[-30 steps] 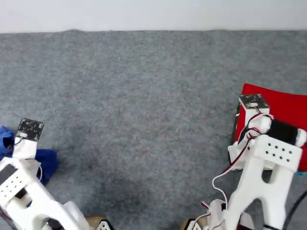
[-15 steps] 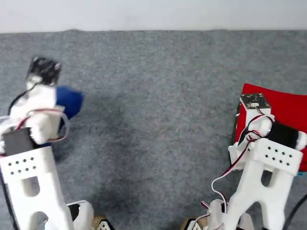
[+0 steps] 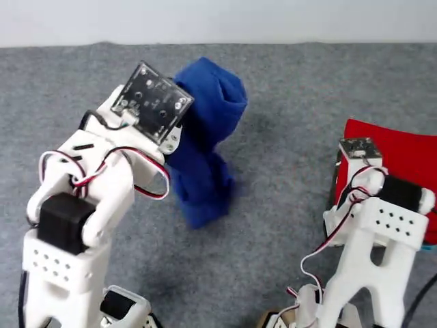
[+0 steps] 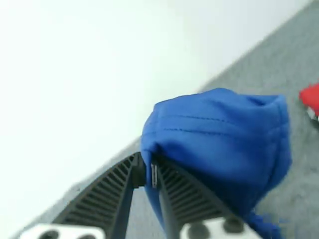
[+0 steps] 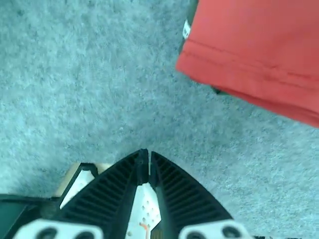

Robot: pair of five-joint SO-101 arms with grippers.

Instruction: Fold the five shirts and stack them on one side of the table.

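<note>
A blue shirt (image 3: 206,140) hangs bunched above the middle of the grey table, its lower end near the cloth surface. My left gripper (image 4: 148,172) is shut on the top fold of the blue shirt (image 4: 224,144); in the high view the left arm (image 3: 102,191) rises from the front left. A folded red shirt (image 3: 403,154) lies at the table's right side. My right gripper (image 5: 149,158) is shut with nothing in it, over bare table just short of the red shirt (image 5: 254,55). In the high view the right arm (image 3: 372,219) stands beside that stack.
Grey felt-like cloth (image 3: 287,89) covers the table, with a white wall (image 3: 218,20) behind its far edge. A dark layer (image 5: 192,20) shows under the red shirt's edge. The arms' bases stand at the near edge.
The left arm has swung from the table's left edge up and toward the middle, lifting the blue shirt with it. The right arm has stayed still.
</note>
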